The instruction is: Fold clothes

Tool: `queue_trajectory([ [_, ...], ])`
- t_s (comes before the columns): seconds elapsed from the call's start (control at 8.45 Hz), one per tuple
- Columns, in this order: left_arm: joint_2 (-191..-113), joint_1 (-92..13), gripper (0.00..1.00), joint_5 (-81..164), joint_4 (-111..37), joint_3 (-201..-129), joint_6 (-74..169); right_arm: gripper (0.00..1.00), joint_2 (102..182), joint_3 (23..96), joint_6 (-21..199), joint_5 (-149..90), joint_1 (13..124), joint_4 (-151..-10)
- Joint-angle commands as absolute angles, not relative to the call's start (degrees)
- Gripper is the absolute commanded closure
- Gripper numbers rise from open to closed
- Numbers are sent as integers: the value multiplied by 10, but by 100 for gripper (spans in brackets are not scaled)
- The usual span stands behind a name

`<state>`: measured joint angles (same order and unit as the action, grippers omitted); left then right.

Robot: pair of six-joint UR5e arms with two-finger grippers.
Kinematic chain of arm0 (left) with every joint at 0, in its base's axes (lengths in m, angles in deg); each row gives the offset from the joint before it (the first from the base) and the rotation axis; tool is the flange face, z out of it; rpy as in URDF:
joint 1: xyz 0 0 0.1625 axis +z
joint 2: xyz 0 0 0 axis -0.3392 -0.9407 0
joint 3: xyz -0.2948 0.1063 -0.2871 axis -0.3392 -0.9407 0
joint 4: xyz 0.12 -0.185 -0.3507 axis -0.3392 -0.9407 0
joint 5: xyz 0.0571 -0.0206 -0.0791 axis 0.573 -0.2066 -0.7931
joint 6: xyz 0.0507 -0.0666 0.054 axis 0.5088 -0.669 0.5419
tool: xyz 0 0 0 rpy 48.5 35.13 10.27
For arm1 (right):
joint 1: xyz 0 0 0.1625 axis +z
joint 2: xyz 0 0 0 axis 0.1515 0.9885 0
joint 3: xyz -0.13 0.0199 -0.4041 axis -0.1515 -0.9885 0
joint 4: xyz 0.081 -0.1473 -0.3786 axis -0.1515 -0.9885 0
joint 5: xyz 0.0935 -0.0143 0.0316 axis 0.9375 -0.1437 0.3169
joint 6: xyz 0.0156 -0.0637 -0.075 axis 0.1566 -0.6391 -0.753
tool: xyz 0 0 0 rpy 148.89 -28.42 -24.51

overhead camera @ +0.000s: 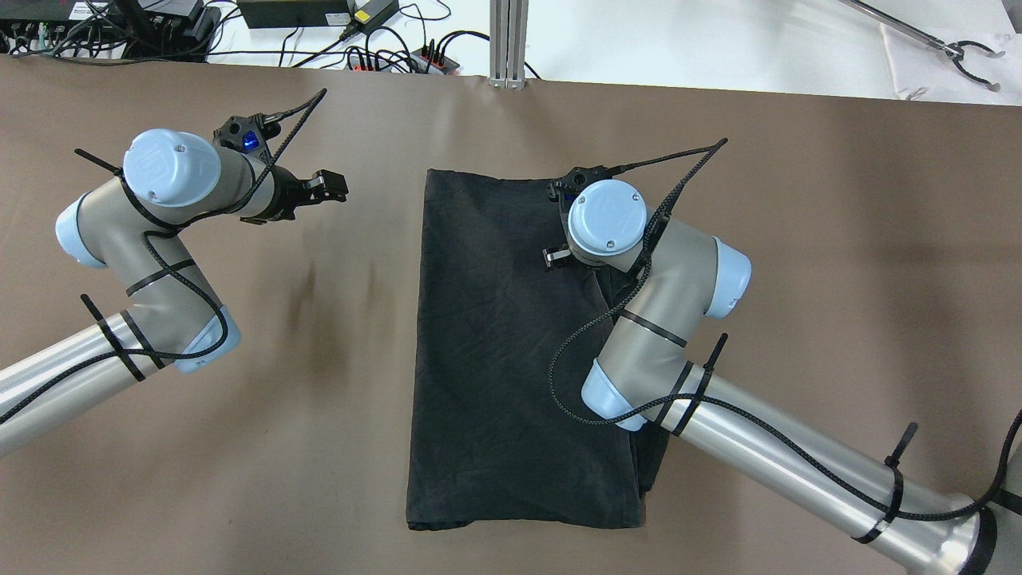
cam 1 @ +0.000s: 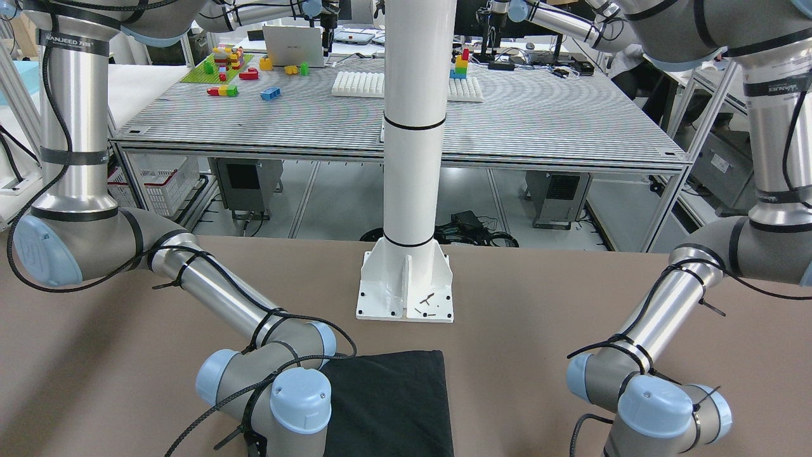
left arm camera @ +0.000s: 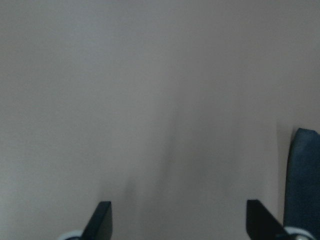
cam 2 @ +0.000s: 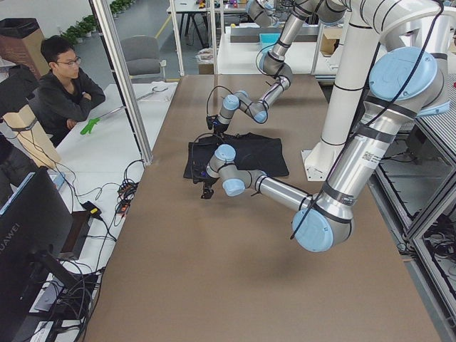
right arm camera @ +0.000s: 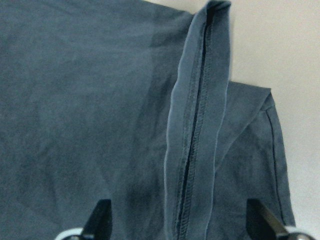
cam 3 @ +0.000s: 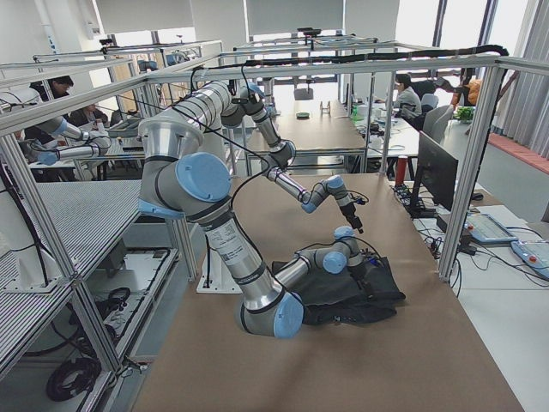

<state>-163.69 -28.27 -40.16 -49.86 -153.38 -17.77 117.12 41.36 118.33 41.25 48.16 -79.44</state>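
The black garment (overhead camera: 495, 359) lies flat on the brown table (overhead camera: 838, 239), folded into a tall rectangle. My right gripper (right arm camera: 180, 222) points down over the garment's far right part and is open. A raised hemmed fold (right arm camera: 197, 125) of the cloth runs between its fingertips (right arm camera: 101, 220). In the overhead view the right wrist (overhead camera: 607, 222) hides this gripper. My left gripper (overhead camera: 331, 188) is open and empty over bare table left of the garment. Its wrist view shows the gripper (left arm camera: 180, 222) with the cloth's edge (left arm camera: 303, 185) at the right.
The white pole's base plate (cam 1: 406, 292) is bolted to the table on the robot's side of the garment. Cables and power strips (overhead camera: 375, 48) lie beyond the table's far edge. An operator (cam 2: 64, 85) sits beside the table on the far side.
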Motion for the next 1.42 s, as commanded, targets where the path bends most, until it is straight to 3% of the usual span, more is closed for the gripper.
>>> queue_trajectory([
  [0.0,-1640,-282,6,-401,-498,-1534,-178,5,1173,377,1132,459,525,-757],
  [0.47,-1635,-282,6,-401,-498,-1542,-181,5,1234,394,1067,523,570,-725],
  [0.71,-1638,-282,6,-405,-496,-1542,-181,5,1236,471,1108,546,571,-776],
  [0.95,-1638,-282,6,-406,-496,-1546,-182,5,1254,564,1313,549,557,-802],
  [1.3,-1636,-282,5,-408,-496,-1550,-186,5,1390,749,1628,502,464,-798],
])
